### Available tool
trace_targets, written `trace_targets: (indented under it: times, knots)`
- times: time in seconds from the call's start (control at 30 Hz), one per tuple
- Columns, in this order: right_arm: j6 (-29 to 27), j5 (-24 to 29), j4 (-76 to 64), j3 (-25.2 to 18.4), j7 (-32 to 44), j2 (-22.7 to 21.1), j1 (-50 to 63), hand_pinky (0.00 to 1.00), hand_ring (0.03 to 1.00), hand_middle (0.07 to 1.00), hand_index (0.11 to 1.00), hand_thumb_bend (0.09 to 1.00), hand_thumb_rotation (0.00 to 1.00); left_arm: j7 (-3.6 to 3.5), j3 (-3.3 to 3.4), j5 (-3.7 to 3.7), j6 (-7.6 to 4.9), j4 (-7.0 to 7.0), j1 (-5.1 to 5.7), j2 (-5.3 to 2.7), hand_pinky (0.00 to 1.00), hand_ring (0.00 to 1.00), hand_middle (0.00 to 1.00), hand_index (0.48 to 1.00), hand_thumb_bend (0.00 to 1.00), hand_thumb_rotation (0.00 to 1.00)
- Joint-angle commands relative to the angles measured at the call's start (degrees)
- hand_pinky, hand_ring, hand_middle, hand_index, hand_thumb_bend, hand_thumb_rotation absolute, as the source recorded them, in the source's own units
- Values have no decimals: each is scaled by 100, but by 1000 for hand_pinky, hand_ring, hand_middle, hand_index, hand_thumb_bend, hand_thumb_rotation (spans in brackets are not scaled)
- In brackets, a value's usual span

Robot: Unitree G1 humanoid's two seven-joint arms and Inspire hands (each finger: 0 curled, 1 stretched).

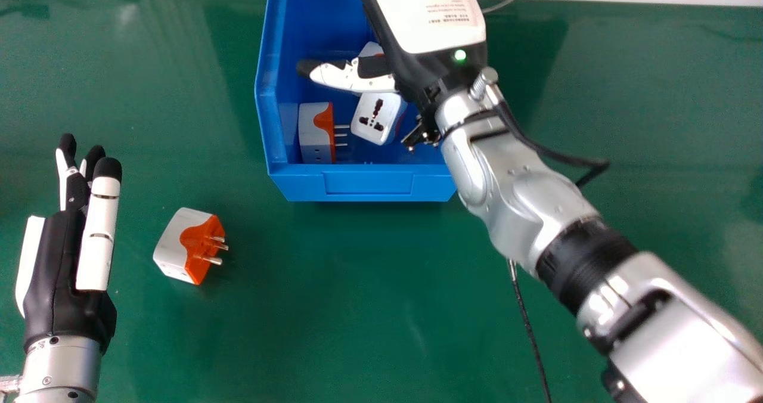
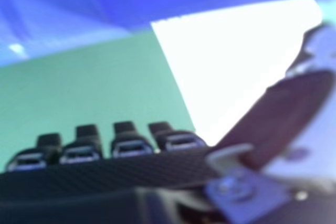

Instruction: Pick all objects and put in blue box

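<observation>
- Leftmost, the left hand (image 1: 53,278) is above the green table (image 1: 334,307), wide, its fingers straight, with nothing held.
- Next comes a white and orange plug adapter (image 1: 194,242) on the table, between the left hand and the box, outside the box, its metal pins pointing right.
- Then the blue box (image 1: 366,182), farther forward on the table, with three adapters showing inside.
- At the left of its floor, near the front wall, lies one white and orange adapter (image 1: 314,133), pins towards its neighbour.
- Just right of that, a white adapter (image 1: 375,118) sits tilted, socket face up.
- Beyond it, a further white adapter (image 1: 371,49) shows partly, mostly hidden by the right hand.
- Over the box's right part is the right hand (image 1: 438,18), wide too: the thumb reaches out straight to the left above the adapters, and the right hand view has the fingers straight and well apart from the thumb, no object between them.
- Farthest right, the silver right arm (image 1: 524,206) slants down to the corner, a black cable (image 1: 527,325) hanging beside it.
</observation>
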Motion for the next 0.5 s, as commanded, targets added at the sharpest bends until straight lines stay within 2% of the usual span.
trace_targets:
  times: [0.0, 0.1, 0.17, 0.23, 0.3, 0.4, 0.47]
  knots:
    - [28, -143, -844, -75, -79, -123, 391, 1000, 1000, 1000, 1000, 400, 949, -21, 64, -90, -132, -151, 58, -9, 1000, 1000, 1000, 999, 451, 931]
    - [-62, -209, -1757, -68, -36, -243, 1018, 1000, 1000, 1000, 1000, 393, 942, 1, 55, -32, -192, -179, 103, -21, 1000, 1000, 999, 990, 447, 952]
    - [-204, -260, -2359, -48, -12, -353, 1486, 1000, 1000, 1000, 1000, 379, 903, -19, 61, -86, -202, -195, 123, -49, 1000, 1000, 999, 983, 444, 964]
    - [-380, -346, -2858, -5, 20, -517, 1966, 1000, 1000, 1000, 1000, 372, 879, -46, 71, -170, -180, -206, 124, -73, 1000, 1000, 1000, 982, 438, 971]
    - [-493, -398, -3252, 17, 94, -632, 2368, 1000, 1000, 1000, 1000, 378, 894, -75, 78, -242, -146, -229, 143, -77, 1000, 1000, 1000, 984, 433, 993]
    - [-1008, -372, -3652, 65, 196, -935, 2865, 1000, 1000, 1000, 1000, 357, 866, -41, 69, -259, -122, -316, 190, -101, 1000, 1000, 1000, 983, 436, 1000]
    - [-1323, -317, -3843, 77, 320, -1103, 3147, 1000, 1000, 1000, 1000, 349, 853, -20, 67, -228, -186, -314, 192, -117, 1000, 1000, 1000, 983, 433, 1000]
